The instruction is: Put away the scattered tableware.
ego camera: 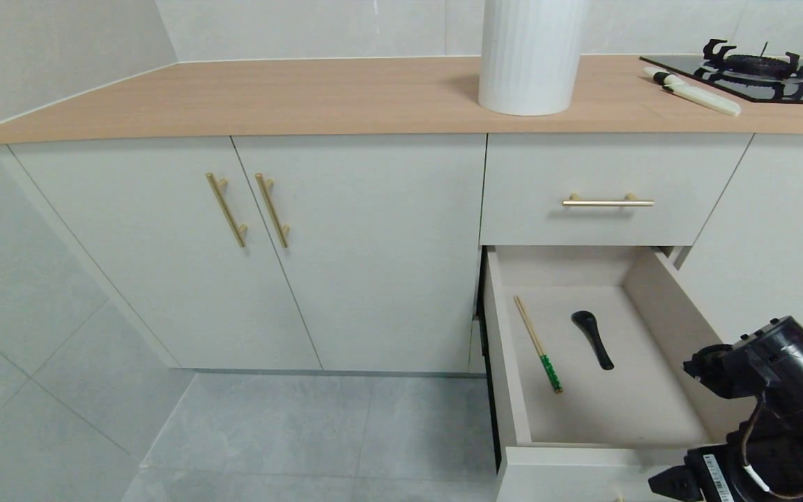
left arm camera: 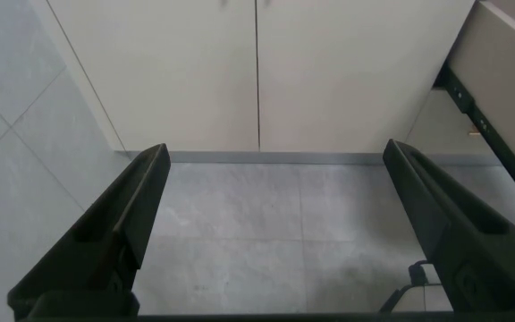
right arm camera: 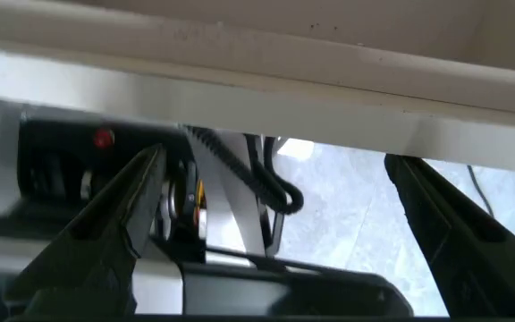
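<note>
Chopsticks (ego camera: 537,344) and spoon (ego camera: 591,339) lie in the open drawer (ego camera: 506,362). Left claw (left arm camera: 275,150) and right claw (right arm camera: 274,161) both gape empty. Right sits by the drawer front; you probably push it shut next.

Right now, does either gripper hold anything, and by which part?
Nothing is held. Both the left gripper and the right gripper are open and empty; the black spoon and the green-ended wooden chopsticks lie loose in the open white drawer.
</note>
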